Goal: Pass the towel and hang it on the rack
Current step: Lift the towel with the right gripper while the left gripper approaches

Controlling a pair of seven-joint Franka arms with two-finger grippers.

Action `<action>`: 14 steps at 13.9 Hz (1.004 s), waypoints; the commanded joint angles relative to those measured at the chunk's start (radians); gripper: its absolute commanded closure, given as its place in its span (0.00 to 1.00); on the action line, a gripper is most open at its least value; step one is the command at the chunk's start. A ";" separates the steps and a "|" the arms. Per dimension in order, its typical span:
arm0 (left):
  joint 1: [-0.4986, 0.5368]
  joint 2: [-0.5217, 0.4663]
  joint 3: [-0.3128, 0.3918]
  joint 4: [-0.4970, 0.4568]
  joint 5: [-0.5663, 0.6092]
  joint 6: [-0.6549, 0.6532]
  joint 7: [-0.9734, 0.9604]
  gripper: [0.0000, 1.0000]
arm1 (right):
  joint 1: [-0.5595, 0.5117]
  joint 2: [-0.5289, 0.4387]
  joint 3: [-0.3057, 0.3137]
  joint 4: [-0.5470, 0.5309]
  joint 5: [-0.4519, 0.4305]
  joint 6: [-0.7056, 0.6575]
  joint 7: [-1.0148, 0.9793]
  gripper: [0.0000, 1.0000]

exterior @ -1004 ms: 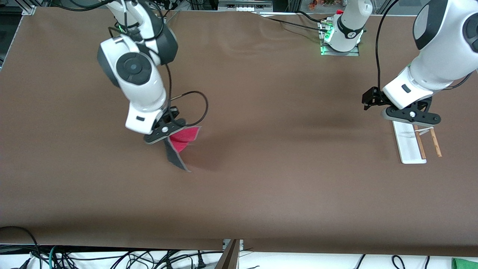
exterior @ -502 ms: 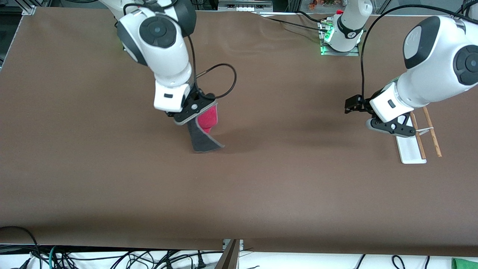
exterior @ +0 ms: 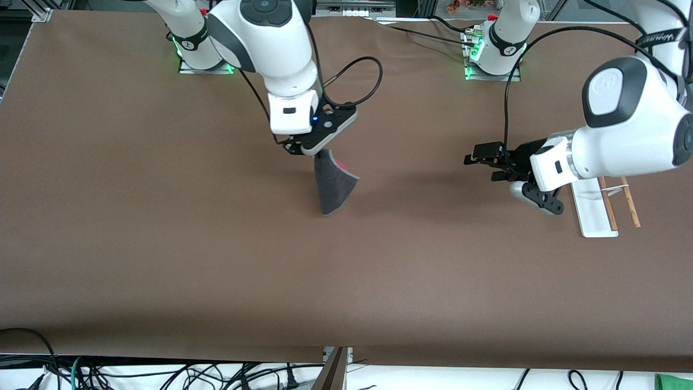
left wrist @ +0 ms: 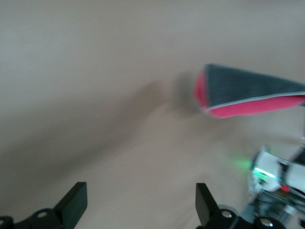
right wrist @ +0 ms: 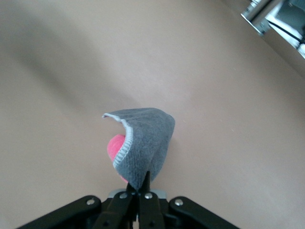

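The towel (exterior: 334, 187) was a small soft cloth, knitted-looking dark grey on its outer face with a thin pale edging and a sliver of bright pink-red showing at the fold. It hung in a loose cone from the right gripper (exterior: 313, 154), whose jaws were pinched tight on its top corner, in the air over the middle of the bench (exterior: 162, 260). In the right wrist view the cloth (right wrist: 143, 143) curled round on itself, grey outside and pink within.

The left gripper (exterior: 482, 162) hovered over the bench toward the left arm's end, turned sideways with its jaws spread wide and holding nothing; in its own wrist view the two dark fingertips (left wrist: 76, 207) stood well apart with the towel (left wrist: 248, 90) in the air ahead of them.

The rack (exterior: 593, 208) sat just beside the left gripper, a flat white rectangular base with two thin light-brown wooden rods (exterior: 628, 200) lying along it.

The bench was covered in a smooth matte brown sheet. Tangled cables (exterior: 162, 374) lay below its near edge, and green lights (exterior: 470, 59) glowed at the arm bases.
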State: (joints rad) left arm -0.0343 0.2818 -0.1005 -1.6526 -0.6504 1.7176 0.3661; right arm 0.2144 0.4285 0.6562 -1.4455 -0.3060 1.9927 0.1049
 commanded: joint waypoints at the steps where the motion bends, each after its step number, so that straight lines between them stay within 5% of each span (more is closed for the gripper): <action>1: 0.014 0.056 -0.004 0.028 -0.087 0.011 0.204 0.00 | 0.075 0.044 0.005 0.085 0.007 -0.003 0.019 1.00; 7: -0.003 0.057 -0.030 -0.036 -0.179 0.028 0.676 0.00 | 0.189 0.134 -0.001 0.204 -0.005 0.000 0.110 1.00; 14: -0.003 -0.018 -0.100 -0.257 -0.336 0.164 1.066 0.00 | 0.217 0.168 -0.003 0.232 -0.016 0.047 0.145 1.00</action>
State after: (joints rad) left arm -0.0378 0.3454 -0.1714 -1.8320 -0.9551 1.8101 1.3659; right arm 0.4115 0.5714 0.6551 -1.2541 -0.3079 2.0296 0.2325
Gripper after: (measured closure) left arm 0.000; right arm 0.974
